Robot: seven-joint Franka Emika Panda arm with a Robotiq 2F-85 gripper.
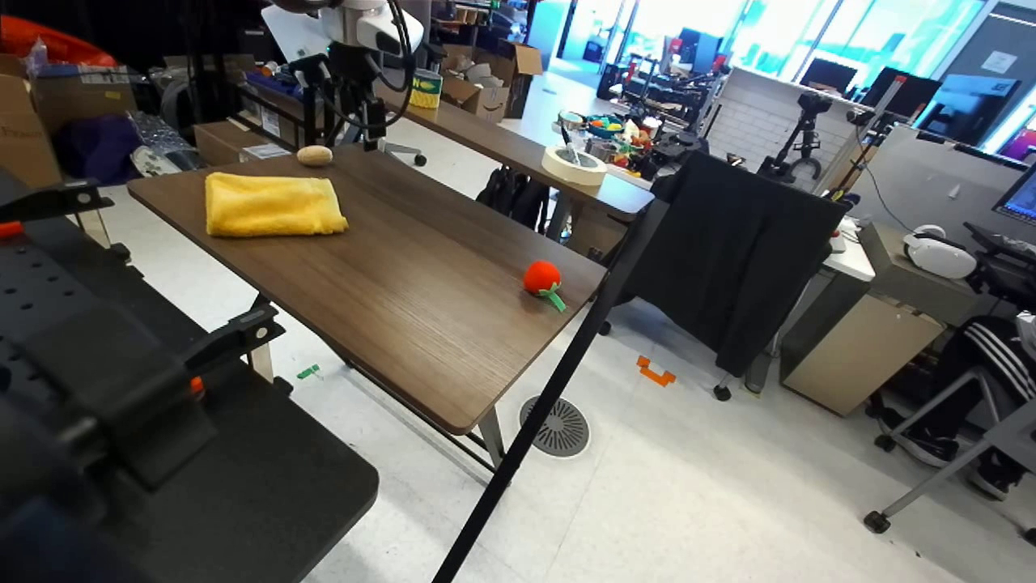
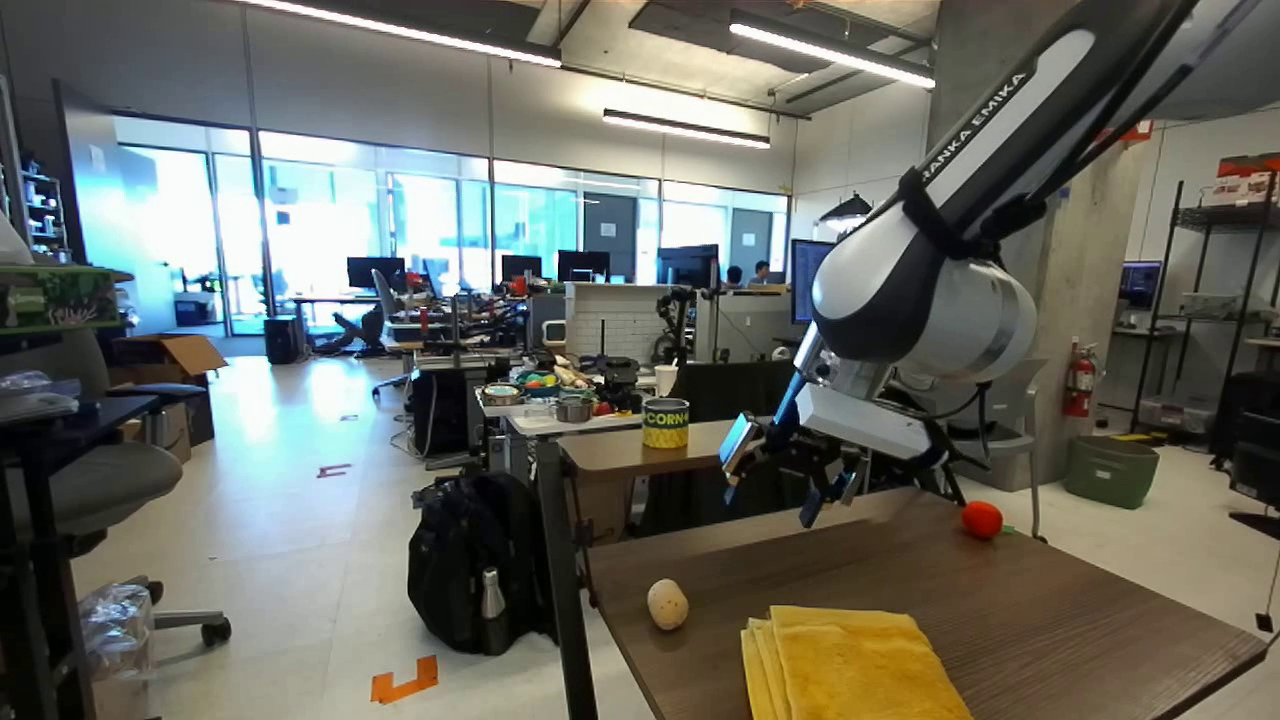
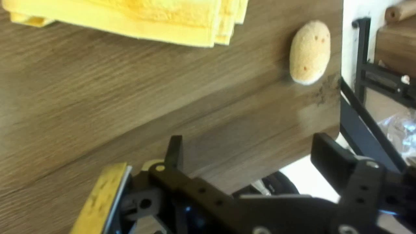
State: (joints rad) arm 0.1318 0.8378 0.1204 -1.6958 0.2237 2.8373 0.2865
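In an exterior view, right of a pale potato-shaped lump (image 2: 668,605) on the tabletop (image 2: 1060,600), hovers with end effector (image 2: 772,500) wide apart and empty, beyond a folded yellow cloth (image 2: 855,660) and left of a red ball (image 2: 981,520).

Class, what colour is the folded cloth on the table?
Yellow; the folded cloth shows best, uncropped, in an exterior view.

Both exterior views share the table (image 1: 396,283); the wrist view looks down, nearer.

Black-and-white arm (image 2: 960,315), black hand (image 3: 249,143)
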